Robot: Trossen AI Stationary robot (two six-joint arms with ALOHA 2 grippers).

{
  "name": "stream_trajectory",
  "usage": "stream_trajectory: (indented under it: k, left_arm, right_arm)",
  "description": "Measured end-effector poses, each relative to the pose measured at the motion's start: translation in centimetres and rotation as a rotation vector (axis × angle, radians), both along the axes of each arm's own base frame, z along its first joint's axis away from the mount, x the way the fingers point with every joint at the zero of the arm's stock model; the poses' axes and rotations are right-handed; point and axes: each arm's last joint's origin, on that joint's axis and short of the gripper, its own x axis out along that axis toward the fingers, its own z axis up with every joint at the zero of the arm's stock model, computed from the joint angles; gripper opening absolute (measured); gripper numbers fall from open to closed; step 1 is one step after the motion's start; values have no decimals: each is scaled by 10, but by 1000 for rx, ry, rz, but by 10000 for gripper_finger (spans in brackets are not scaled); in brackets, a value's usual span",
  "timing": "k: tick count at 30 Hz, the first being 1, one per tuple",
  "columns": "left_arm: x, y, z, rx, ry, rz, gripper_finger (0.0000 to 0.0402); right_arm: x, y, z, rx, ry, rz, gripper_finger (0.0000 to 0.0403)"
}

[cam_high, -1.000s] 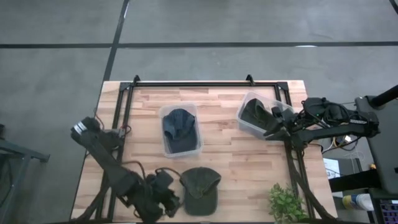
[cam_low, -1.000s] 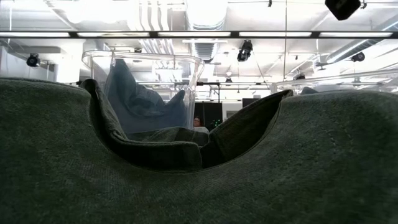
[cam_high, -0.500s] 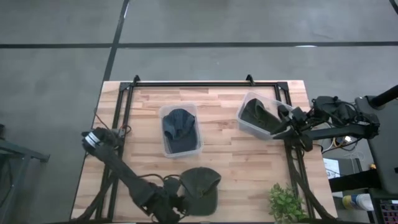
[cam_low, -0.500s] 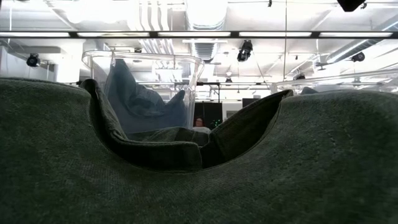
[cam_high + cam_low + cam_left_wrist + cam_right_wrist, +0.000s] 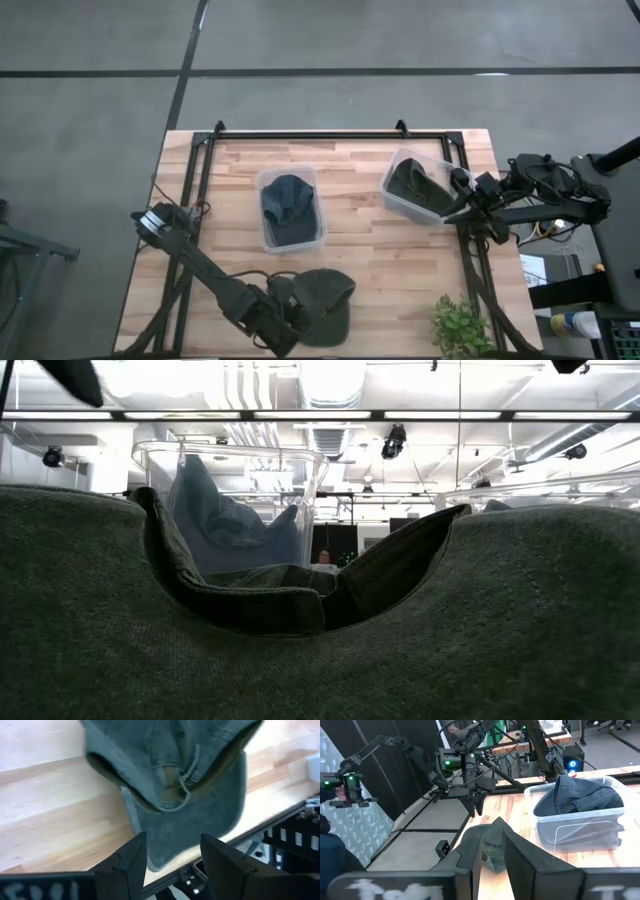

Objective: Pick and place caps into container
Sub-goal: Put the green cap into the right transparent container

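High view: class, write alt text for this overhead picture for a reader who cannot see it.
The left gripper, open, reaches a dark olive-green fabric baseball cap lying at the near edge of a pale wooden table. One clear plastic tub holds a slate-blue cap; a second tub holds a dark cap, with the right gripper beside it.

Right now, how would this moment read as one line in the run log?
left gripper: open, at olive cap on table's front edge | right gripper: beside right container, empty | center container: blue cap inside
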Motion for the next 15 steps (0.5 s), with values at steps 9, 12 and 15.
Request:
stream_trajectory:
  k: [9,12,15]
  left_arm:
    - [-3,5,-12,21,45,29,177]
    - [-2,4,-19,-3,26,37,177]
    - [-1,3,-28,-29,6,36,177]
  right_arm:
    - [-1,0,-4,-8,38,1,77]
    - [-1,0,-4,-8,40,1,81]
    - [-1,0,-4,-8,41,1,84]
